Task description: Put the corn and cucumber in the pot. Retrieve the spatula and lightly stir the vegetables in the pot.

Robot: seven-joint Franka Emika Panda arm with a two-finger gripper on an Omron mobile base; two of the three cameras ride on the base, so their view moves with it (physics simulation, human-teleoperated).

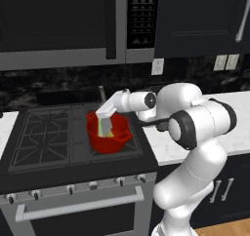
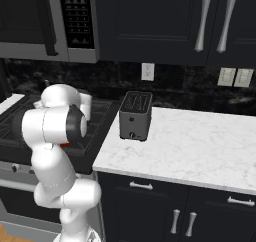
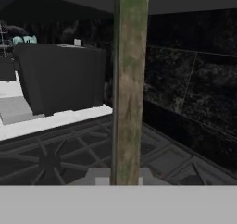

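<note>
The red pot (image 1: 108, 138) stands on the right side of the stove, and a sliver of the pot (image 2: 65, 144) peeps out from behind my arm. Inside it lie the light green cucumber (image 1: 102, 128) and the pale-yellow corn (image 1: 109, 131), side by side. My gripper (image 1: 105, 118) hangs over the pot's mouth, pointing down into it. It is shut on the spatula (image 1: 101, 93), whose thin handle sticks up behind the hand. In the hand view the spatula (image 3: 129, 79) runs as a straight bar from my gripper (image 3: 119, 177) to the top edge. Its blade is hidden.
The black stove (image 1: 44, 137) has grates left of the pot. A microwave (image 1: 58, 25) hangs low above it. A dark toaster (image 2: 136, 115) sits on the white marble counter (image 2: 200, 146) to the right; another dark box appears in the hand view.
</note>
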